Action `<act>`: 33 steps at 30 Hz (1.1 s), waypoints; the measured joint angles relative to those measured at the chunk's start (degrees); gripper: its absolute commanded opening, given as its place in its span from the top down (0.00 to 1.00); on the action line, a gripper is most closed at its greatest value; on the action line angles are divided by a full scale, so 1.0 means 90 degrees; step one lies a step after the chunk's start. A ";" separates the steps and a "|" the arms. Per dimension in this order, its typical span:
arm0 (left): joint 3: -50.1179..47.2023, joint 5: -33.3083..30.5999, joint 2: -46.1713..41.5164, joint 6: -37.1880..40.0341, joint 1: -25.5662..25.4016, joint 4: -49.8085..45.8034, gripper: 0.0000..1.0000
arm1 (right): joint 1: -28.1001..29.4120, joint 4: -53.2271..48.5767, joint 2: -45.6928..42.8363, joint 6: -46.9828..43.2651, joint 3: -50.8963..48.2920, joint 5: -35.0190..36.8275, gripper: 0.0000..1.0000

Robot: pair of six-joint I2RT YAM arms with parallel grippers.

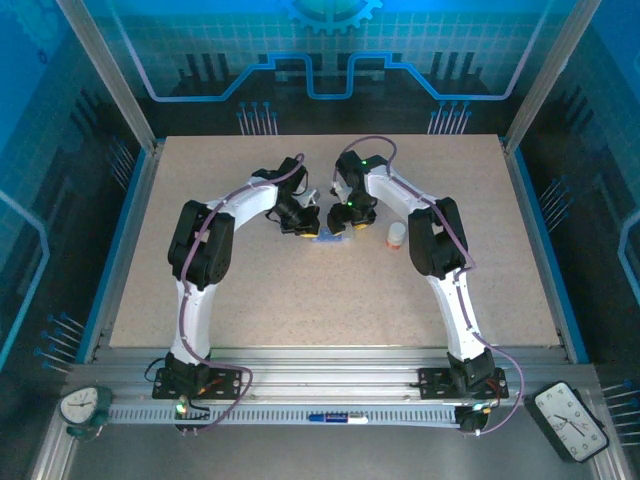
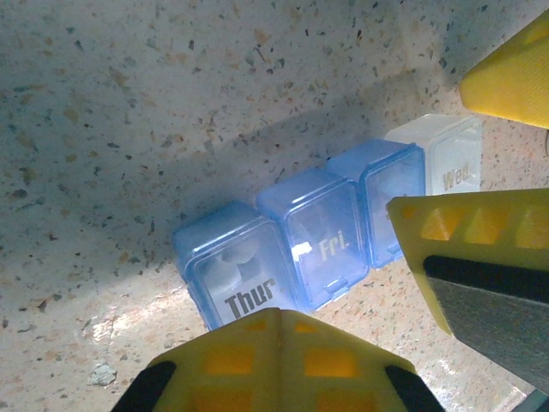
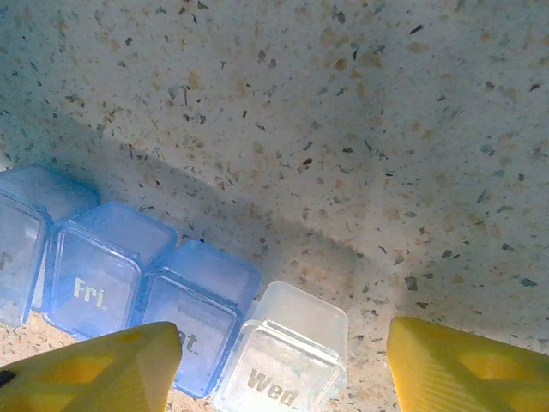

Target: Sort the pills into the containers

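The containers are a row of lidded compartments in a small pill box [image 1: 328, 238] at the table's middle. The left wrist view shows blue "Thur" [image 2: 236, 275], blue "Fri" [image 2: 322, 245], another blue one [image 2: 388, 199] and a clear "Wed" [image 2: 442, 159]. Pale shapes show through the Thur lid; no loose pills are in view. My left gripper [image 2: 279, 322] is shut and empty, its tip at the Thur compartment's near edge. My right gripper [image 3: 279, 348] is open above the clear Wed compartment [image 3: 287, 365], one finger [image 3: 103, 369] over the blue one beside it [image 3: 202, 300].
A small orange bottle with a white cap [image 1: 397, 236] stands just right of the pill box, by the right arm's elbow. Both arms [image 1: 205, 250] [image 1: 440, 250] bend inward over the speckled table [image 1: 330, 300]. Framing rails border the table.
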 measured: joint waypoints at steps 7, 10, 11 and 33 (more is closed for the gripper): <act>-0.0080 -0.0005 0.0000 0.0002 -0.0005 0.0015 0.99 | 0.0000 -0.0005 0.0007 0.0000 0.0012 0.0000 0.33; -0.0090 -0.0022 0.0000 0.0002 -0.0007 0.0017 0.99 | 0.0000 -0.0007 0.0012 0.0000 0.0017 -0.0005 0.33; -0.0100 -0.0024 0.0000 0.0002 -0.0007 0.0027 0.99 | 0.0000 -0.0010 0.0015 0.0000 0.0017 -0.0005 0.33; -0.0068 -0.0134 0.0000 0.0000 -0.0027 0.0063 0.91 | -0.0019 -0.0250 0.0182 0.0000 0.0338 -0.0056 0.33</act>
